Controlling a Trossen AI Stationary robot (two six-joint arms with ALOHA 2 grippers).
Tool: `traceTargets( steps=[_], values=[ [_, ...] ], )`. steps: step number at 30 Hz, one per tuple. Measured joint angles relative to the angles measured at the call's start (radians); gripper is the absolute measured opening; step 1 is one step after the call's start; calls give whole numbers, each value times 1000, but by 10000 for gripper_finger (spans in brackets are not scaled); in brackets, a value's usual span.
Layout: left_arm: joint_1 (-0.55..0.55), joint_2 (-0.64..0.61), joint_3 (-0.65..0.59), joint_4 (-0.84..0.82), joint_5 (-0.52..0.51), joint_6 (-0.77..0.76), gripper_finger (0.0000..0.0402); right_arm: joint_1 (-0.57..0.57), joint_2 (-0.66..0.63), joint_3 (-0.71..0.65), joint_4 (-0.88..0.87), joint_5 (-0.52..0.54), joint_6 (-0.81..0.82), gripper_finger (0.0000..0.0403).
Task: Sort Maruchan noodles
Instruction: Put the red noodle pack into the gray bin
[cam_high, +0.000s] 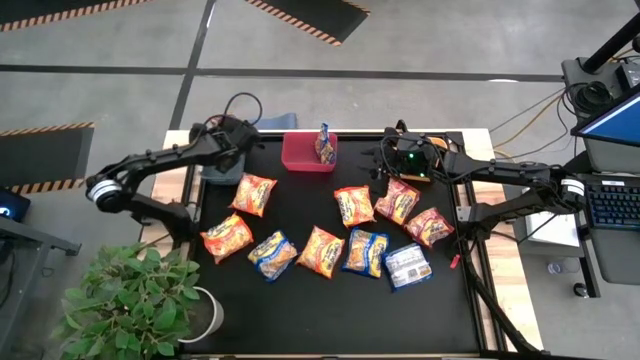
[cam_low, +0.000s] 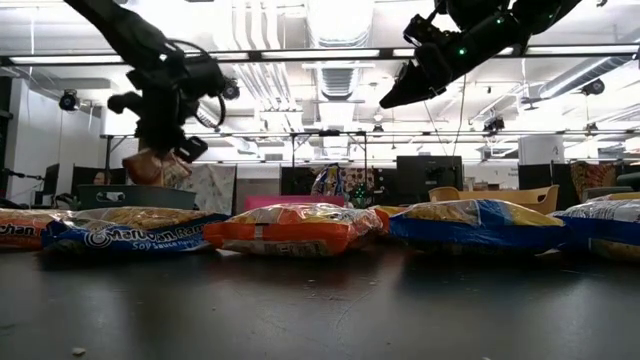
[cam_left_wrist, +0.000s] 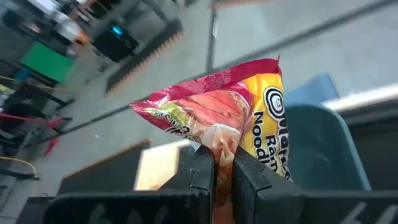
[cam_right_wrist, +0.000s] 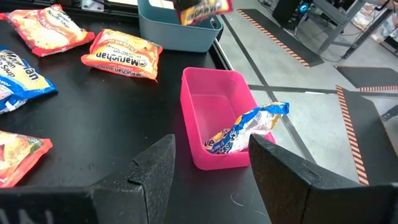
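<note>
My left gripper (cam_left_wrist: 224, 167) is shut on a red-and-yellow noodle packet (cam_left_wrist: 217, 112). It hangs over a blue-grey bin (cam_left_wrist: 323, 146) at the table's far left corner (cam_high: 215, 168). In the low view the packet (cam_low: 155, 167) dangles under that gripper. A pink bin (cam_right_wrist: 214, 115) at the far middle holds a blue-and-yellow packet (cam_right_wrist: 245, 127) that leans on its wall. My right gripper (cam_right_wrist: 211, 146) hovers open, right of the pink bin (cam_high: 308, 152), touching nothing. Several orange, red, blue and one silver-white packet (cam_high: 407, 265) lie flat on the black table. My left gripper pinches the red-and-yellow packet between its two fingers at a crumpled part near one end (cam_left_wrist: 224, 140). The fingers slant downward toward the table's far left. The packet is lifted clear, sticks out past the fingertips and sags above the blue-grey bin.
Loose packets lie across the table's middle: orange ones (cam_high: 253, 194) (cam_high: 227, 238) (cam_high: 320, 250), blue ones (cam_high: 272, 255) (cam_high: 365, 250), red ones (cam_high: 397, 200) (cam_high: 430, 226). A potted plant (cam_high: 130, 300) stands off the near left corner. The table's near strip (cam_high: 330, 320) is bare.
</note>
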Motion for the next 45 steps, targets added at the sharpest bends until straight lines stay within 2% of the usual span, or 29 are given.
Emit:
traceTargets(
  steps=[12, 22, 25, 33, 40, 45],
  values=[
    [2, 148, 46, -7, 125, 36, 8, 0, 0, 0, 0, 0, 1, 194],
    [1, 258, 149, -124, 124, -32, 29, 0, 0, 0, 0, 0, 3, 194],
    [1, 267, 150, -144, 135, -56, 44, 0, 0, 0, -1, 0, 6, 194],
    [-25, 239, 150, -232, 276, -123, 76, 0, 0, 0, -1, 0, 11, 194],
    [-82, 237, 150, -316, 359, -182, 82, 0, 0, 0, -1, 0, 9, 194],
    [-116, 237, 150, -389, 364, -238, 82, 0, 0, 0, -1, 0, 8, 194]
  ],
)
